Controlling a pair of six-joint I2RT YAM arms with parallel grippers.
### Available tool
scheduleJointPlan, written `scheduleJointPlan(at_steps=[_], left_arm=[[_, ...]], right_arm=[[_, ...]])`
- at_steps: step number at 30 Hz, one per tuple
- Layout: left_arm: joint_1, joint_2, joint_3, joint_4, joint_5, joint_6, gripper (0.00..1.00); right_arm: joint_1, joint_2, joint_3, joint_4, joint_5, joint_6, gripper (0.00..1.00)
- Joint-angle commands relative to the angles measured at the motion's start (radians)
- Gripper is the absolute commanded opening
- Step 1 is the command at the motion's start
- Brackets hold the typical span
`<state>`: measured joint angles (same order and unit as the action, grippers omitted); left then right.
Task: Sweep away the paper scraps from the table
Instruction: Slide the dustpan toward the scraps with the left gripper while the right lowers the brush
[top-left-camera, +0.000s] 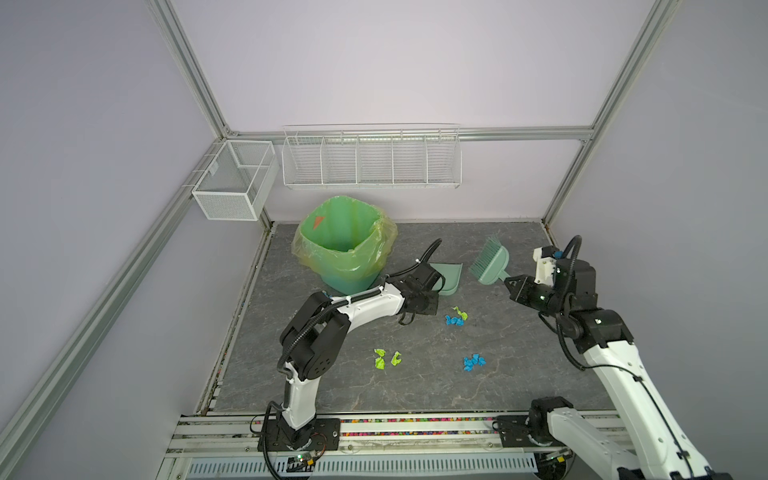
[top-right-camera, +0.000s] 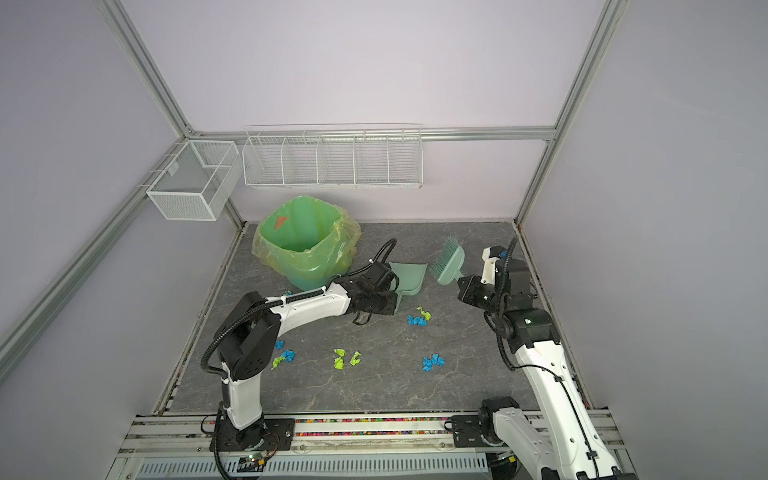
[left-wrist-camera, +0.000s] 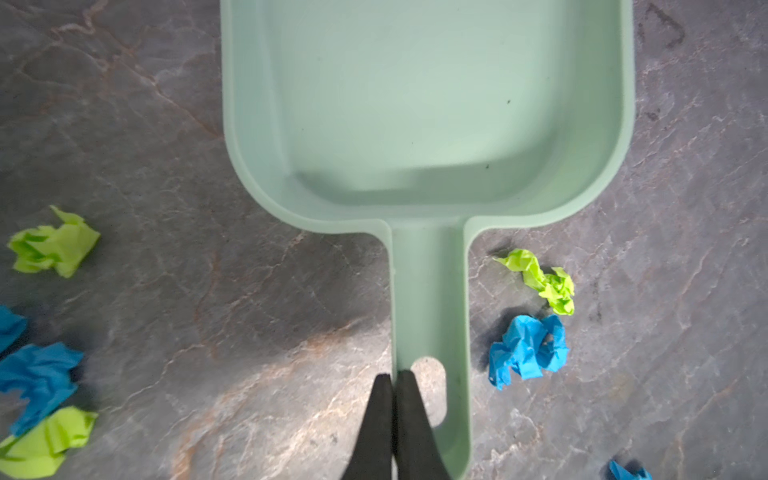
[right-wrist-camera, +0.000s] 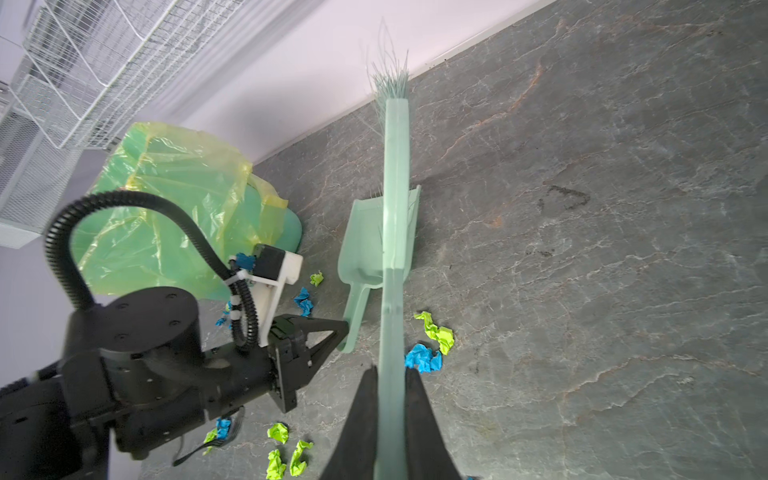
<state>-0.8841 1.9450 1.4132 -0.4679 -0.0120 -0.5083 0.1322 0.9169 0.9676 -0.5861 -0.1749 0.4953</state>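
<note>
Paper scraps lie in small blue and lime-green clusters on the table: one beside the dustpan handle, one in the middle, one to the right, and more near the left arm. My left gripper is shut on the side wall of the handle of the pale green dustpan, which rests flat and empty by the bin. My right gripper is shut on the handle of the pale green brush, its bristles pointing toward the back wall, right of the dustpan.
A green bin lined with a yellowish bag stands at the back left, to the left of the dustpan. Two white wire baskets hang on the walls above it. Aluminium framing edges the table, with the arm bases along the front rail.
</note>
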Motion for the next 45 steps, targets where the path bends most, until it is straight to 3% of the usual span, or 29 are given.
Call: scheduleJointPlan(at_steps=[1,9,17,24,36,45], left_arm=[[-0.004,-0.072,0.084,-0.144,-0.032,0.051,0.0],[-0.005,-0.203,0.145,-0.441,-0.055,0.135,0.0],[-0.036,-0.301,0.082,-0.668,-0.078,0.2,0.0],[-0.053,-0.426,-0.065,-0.673,0.008,0.208,0.0],[-0.091,-0.498,-0.235,-0.593,0.091,0.209,0.0],[-0.148,-0.485,-0.233,-0.591,0.029,0.216,0.0]], right_arm=[[-0.004,0.015,0.058,-0.071,0.037,-0.054,0.07],[-0.005,0.081,0.157,-0.243,0.098,-0.125,0.07],[-0.003,0.181,0.258,-0.43,0.139,-0.214,0.07],[0.01,0.221,0.279,-0.497,0.147,-0.266,0.07],[0.168,0.366,0.358,-0.57,0.276,-0.277,0.07],[0.195,0.448,0.397,-0.583,0.311,-0.285,0.07]])
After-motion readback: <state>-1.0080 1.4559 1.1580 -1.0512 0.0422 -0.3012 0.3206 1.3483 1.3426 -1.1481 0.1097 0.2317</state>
